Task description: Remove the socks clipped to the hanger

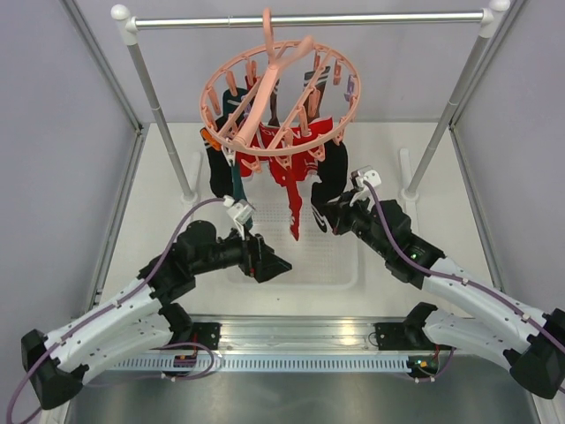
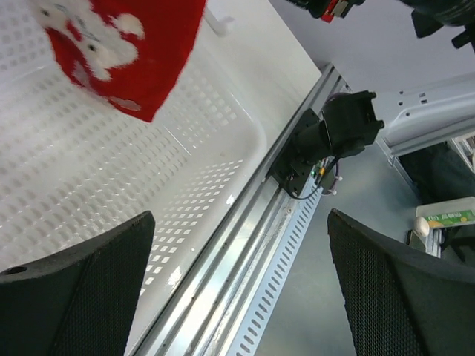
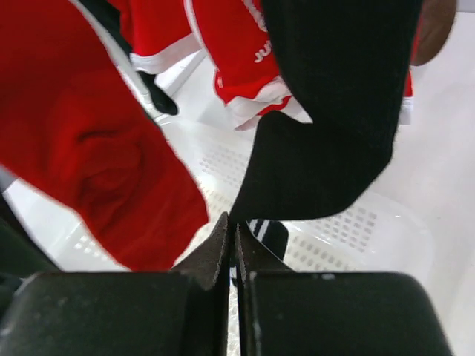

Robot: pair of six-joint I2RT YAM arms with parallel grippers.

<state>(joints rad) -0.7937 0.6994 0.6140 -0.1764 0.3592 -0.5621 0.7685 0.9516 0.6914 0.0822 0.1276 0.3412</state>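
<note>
The salmon-pink round hanger hangs from the grey rail with several socks clipped under it: red ones, a dark teal one and a black one. My right gripper is shut, its tips pinching the lower corner of the black sock, which is drawn to a point there. A red sock hangs just left of it. My left gripper stands wide open below a red sock with white marks, holding nothing.
A white perforated basket lies on the table under the socks, also in the right wrist view. The grey rail rests on two slanted posts. A slotted metal strip runs along the near edge between the arm bases.
</note>
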